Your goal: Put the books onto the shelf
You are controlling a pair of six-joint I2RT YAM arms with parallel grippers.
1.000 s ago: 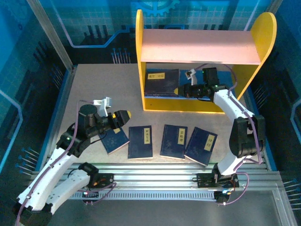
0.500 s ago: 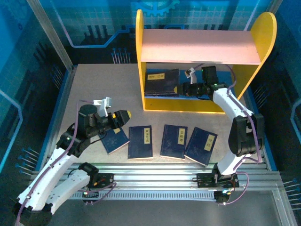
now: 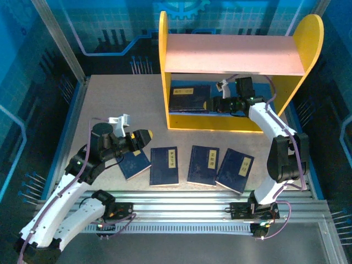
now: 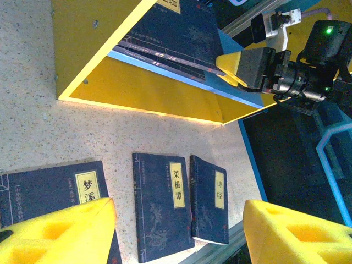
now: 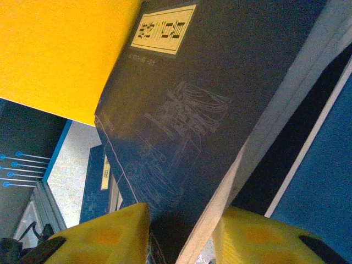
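The shelf [image 3: 236, 55] stands at the back, with yellow sides, a pinkish top board and a blue lower board. Two navy books lie stacked on its lower board. My right gripper [image 3: 212, 104] reaches into that tier; in the right wrist view it [image 5: 181, 236] stands open, the near edge of the upper book [image 5: 181, 110] between its parted pads. Several more books [image 3: 164, 165] lie in a row on the table. My left gripper [image 3: 144, 137] hovers open over the leftmost book [image 4: 55, 190], nothing between its fingers [image 4: 179, 231].
The shelf's yellow front lip [image 3: 212, 121] stands between the lower board and the table. A metal rail [image 3: 209, 203] runs along the near edge just in front of the row of books. Blue walls enclose the table on both sides.
My right gripper's jaws have parted off the upper book on the lower board, which now lies there. The left arm has not moved.
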